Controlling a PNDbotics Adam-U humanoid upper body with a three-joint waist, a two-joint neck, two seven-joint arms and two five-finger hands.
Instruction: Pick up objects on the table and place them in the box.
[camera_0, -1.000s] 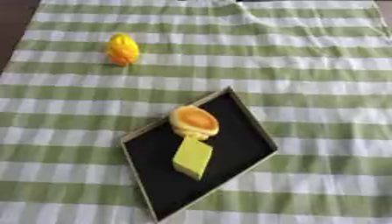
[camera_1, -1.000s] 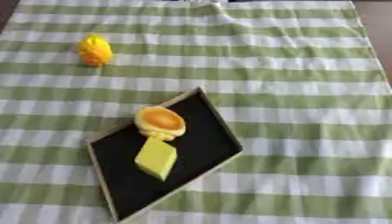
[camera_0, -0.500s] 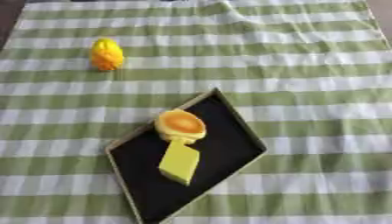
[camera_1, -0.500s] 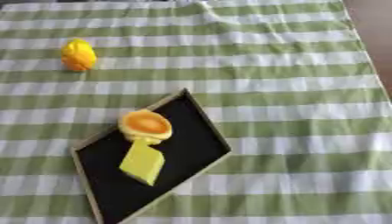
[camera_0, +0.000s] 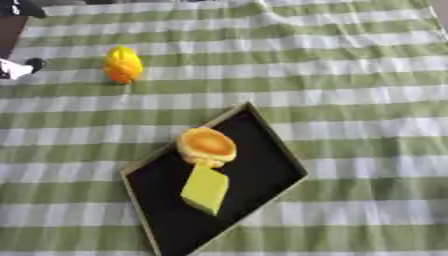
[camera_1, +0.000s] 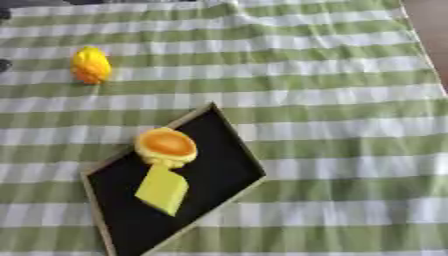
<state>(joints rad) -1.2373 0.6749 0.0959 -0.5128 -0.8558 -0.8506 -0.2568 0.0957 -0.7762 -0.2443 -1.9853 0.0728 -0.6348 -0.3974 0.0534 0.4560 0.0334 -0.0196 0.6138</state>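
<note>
A shallow black box (camera_0: 258, 165) with a tan rim lies cornerwise on the green and white checked cloth, in the lower middle. Inside it a round orange and yellow object (camera_0: 207, 145) sits at the upper end. A yellow block (camera_0: 206, 189) lies just below it, touching it. A yellow-orange rounded object (camera_0: 122, 64) stands alone on the cloth at the upper left, well apart from the box. Only my left hand shows, at the upper left edge.
The checked cloth (camera_1: 350, 100) covers the whole table. The table's right edge and brown floor (camera_1: 430, 25) show at the upper right. At the left edge, the black and white fingers of my left hand reach into view.
The whole picture has shifted a little left and down, so the camera has moved. The box, its contents and the yellow-orange object keep their places relative to each other.
</note>
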